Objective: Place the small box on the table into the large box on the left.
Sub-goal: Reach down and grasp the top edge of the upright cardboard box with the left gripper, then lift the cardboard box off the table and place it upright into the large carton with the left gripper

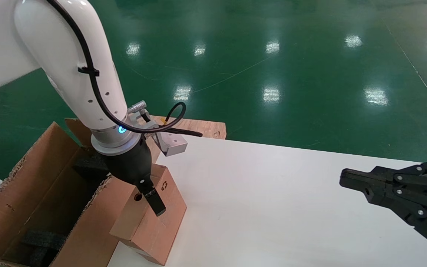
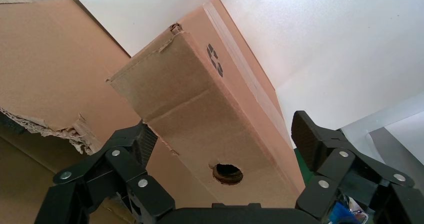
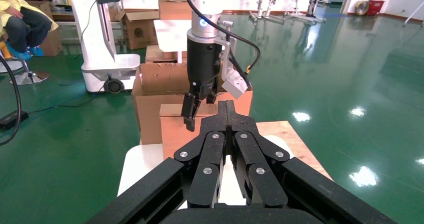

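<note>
The small box [image 1: 150, 226], a brown carton with a round hole and a recycling mark, stands at the left edge of the white table [image 1: 272, 207], against the wall of the large box [image 1: 32, 193]. My left gripper [image 2: 225, 139] is right over the small box [image 2: 200, 109] and open. Its jaws straddle the carton's narrow width: one pad [image 2: 145, 141] lies at the carton's edge, and the other pad [image 2: 306, 136] stands slightly off it. Black foam [image 1: 87, 165] lies inside the large box. My right gripper [image 1: 347, 178] hovers shut over the table's right side.
A bare plywood board [image 1: 198, 128] lies behind the table's far left corner. Green floor surrounds the table. In the right wrist view, more cartons [image 3: 140, 29] and a white machine base [image 3: 107, 64] stand far behind the large box.
</note>
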